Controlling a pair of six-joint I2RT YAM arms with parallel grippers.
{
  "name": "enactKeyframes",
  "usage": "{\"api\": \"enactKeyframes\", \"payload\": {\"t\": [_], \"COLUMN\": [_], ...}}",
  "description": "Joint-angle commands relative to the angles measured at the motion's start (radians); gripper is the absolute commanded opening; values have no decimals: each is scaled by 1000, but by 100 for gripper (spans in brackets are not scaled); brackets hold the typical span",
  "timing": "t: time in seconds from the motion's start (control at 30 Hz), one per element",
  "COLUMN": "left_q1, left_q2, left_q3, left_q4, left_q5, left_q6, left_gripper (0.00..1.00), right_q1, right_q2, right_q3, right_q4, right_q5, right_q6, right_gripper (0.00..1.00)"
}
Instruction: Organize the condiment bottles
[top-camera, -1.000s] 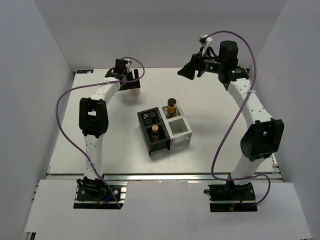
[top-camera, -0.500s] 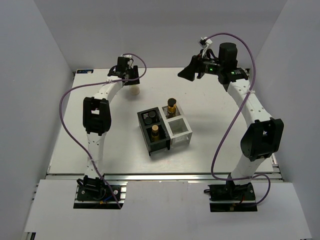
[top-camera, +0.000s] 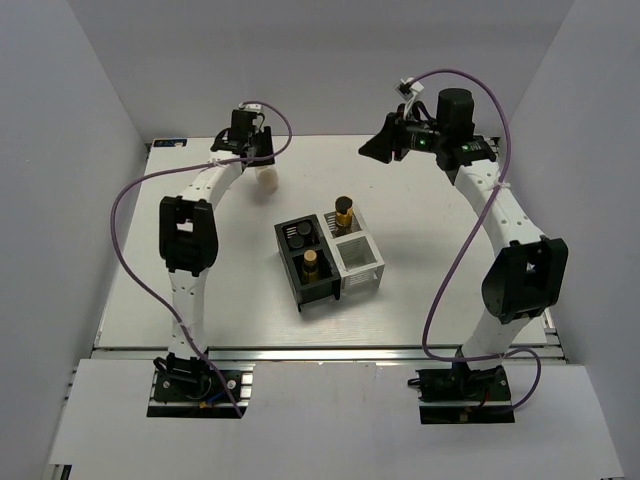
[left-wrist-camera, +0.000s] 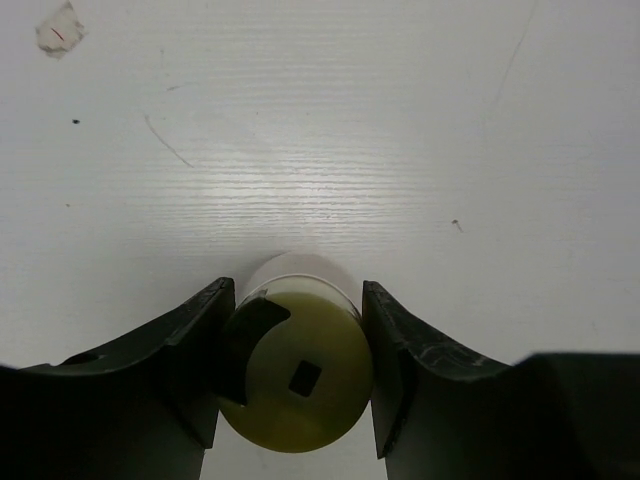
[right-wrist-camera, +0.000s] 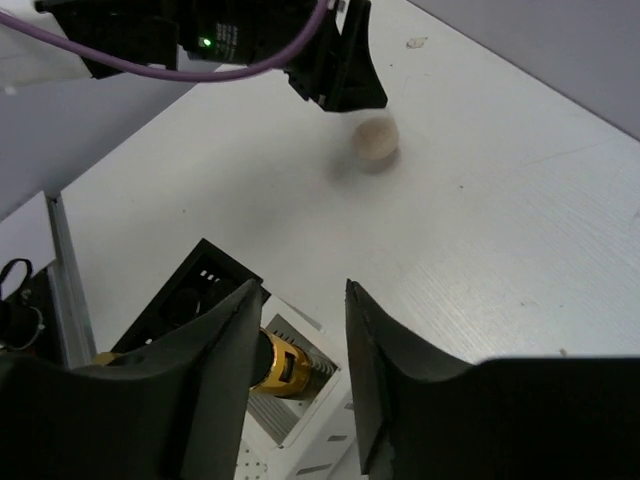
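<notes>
The other bottles (top-camera: 343, 213) already stand in the organizer boxes (top-camera: 358, 272). Only the cream-white bottle (left-wrist-camera: 300, 375) is left outside, at their 11 o'clock, clamped in the left gripper (left-wrist-camera: 297, 295). The right gripper (right-wrist-camera: 303, 300) gapes empty.

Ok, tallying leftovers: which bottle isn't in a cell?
The cream-white cylindrical bottle with pale yellow cap, between the fingers of the left gripper; the others sit in cells.
</notes>
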Motion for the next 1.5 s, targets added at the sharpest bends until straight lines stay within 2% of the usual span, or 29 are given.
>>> {"api": "enactKeyframes", "payload": {"t": [0.0,0.03,0.07,0.1,0.3,0.53,0.7,0.87,1.0,1.2,1.47], "left_q1": [-25,-31,-37,-46,-158,-368,-511,-601,-655,-674,-677], "left_q2": [-244,-271,-297,-350,-532,-737,-814,-822,-733,-667,-668], "left_q3": [10,10,8,5,-47,-157,-202,-308,-309,-308,-435], "left_q4": [12,5,-15,-29,-152,-225,-282,-221,-186,-181,-123], "left_q5": [-18,-15,-13,-13,19,163,125,108,99,90,59], "left_q6": [32,39,45,50,67,24,9,-10,15,41,50], "left_gripper": [0,0,0,0,0,0,0,0,0,0,0], "right_q1": [-6,-6,-6,-6,-6,-41,-94,-152,-187,-209,-213], "right_q2": [-57,-58,-61,-68,-114,-152,-176,-206,-230,-276,-301], "right_q3": [-15,-20,-23,-25,-61,-84,-103,-137,-157,-212,-261], "right_q4": [-13,-21,-35,-39,-72,-105,-96,-87,-95,-96,-82], "right_q5": [-32,-34,-36,-36,0,41,55,86,83,87,90], "right_q6": [-38,-43,-47,-52,-73,-106,-58,-47,-38,-46,-44], "right_gripper": [42,31,9,0,0,0,0,0,0,0,0]}}
